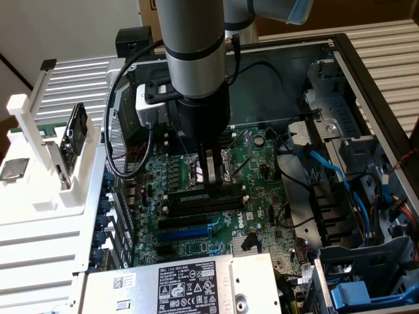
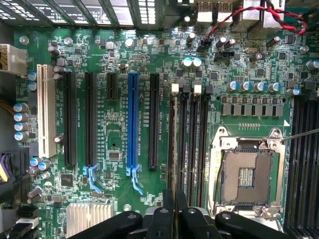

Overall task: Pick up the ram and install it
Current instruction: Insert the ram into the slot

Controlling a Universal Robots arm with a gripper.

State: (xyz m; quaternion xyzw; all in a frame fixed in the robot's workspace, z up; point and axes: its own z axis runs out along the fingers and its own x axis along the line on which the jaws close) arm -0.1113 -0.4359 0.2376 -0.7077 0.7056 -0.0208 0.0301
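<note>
The claw (image 1: 209,188) hangs low over the green board (image 2: 117,132). Its two fingers (image 2: 168,209) are pressed close together, and a thin edge shows between them. Their tips sit right above the long black slots (image 2: 189,139), next to the square metal socket (image 2: 246,177). The ram (image 1: 75,131) looks to be the thin stick held in the claw. It stands edge-on in the wrist view, between the claw's fingers.

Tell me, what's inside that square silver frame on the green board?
The silver frame holds an empty socket: brownish contact field, small parts at centre, no chip. In the exterior view the arm covers most of it.
</note>
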